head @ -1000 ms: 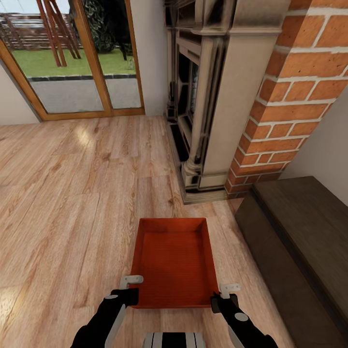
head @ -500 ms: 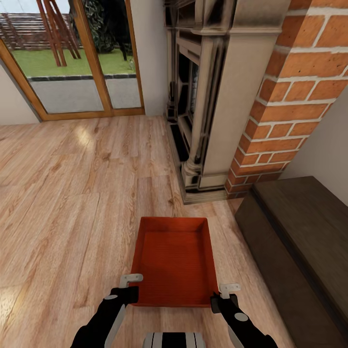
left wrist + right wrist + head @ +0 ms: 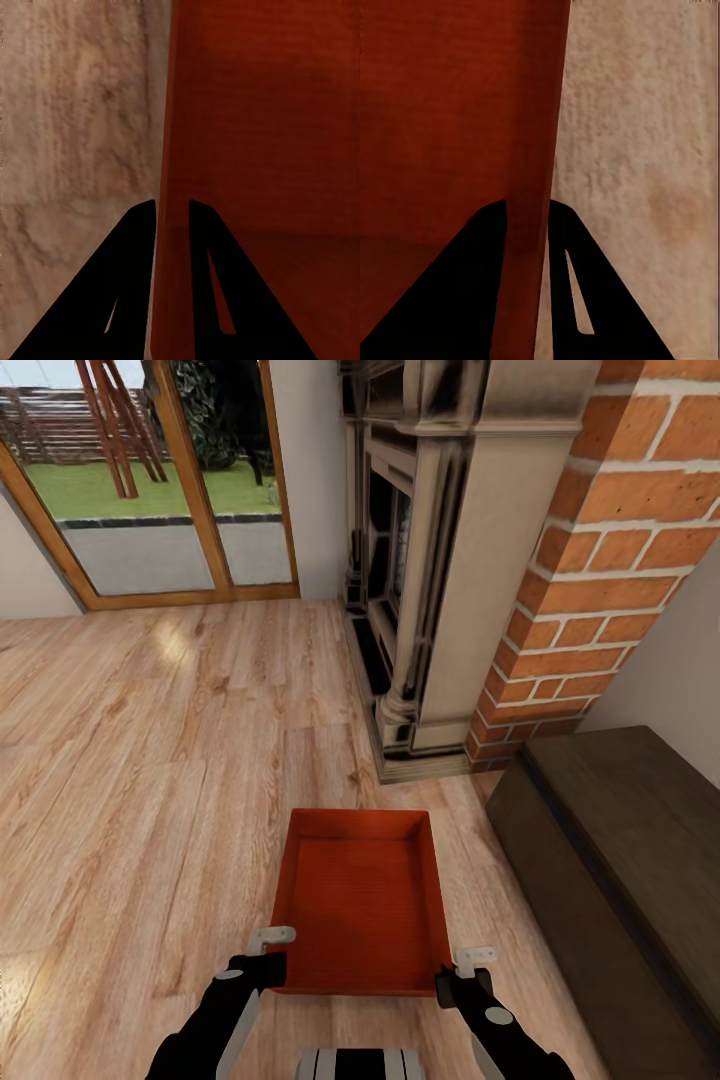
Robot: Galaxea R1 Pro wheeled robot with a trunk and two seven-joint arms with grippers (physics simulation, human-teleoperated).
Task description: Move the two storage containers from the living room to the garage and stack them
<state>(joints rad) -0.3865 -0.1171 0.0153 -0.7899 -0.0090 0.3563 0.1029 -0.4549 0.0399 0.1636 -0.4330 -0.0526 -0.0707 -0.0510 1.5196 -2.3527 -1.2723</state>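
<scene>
One orange-red storage container [image 3: 360,900] hangs level just above the light wood plank floor [image 3: 140,780] of the living room, held in front of me. My left gripper [image 3: 268,960] is shut on its left wall near the near corner. In the left wrist view the thin wall [image 3: 171,112] runs between the two black fingers of the left gripper [image 3: 172,204]. My right gripper [image 3: 458,972] is shut on the right wall; the right wrist view shows that wall [image 3: 544,112] pinched in the right gripper [image 3: 526,202]. A second container is out of view.
The ornate fireplace [image 3: 420,560] and red brick chimney [image 3: 620,560] stand ahead on the right. A long dark brown bench [image 3: 620,870] runs along the right, close to the container. Wood-framed glass doors [image 3: 150,480] are at the back left, with open floor before them.
</scene>
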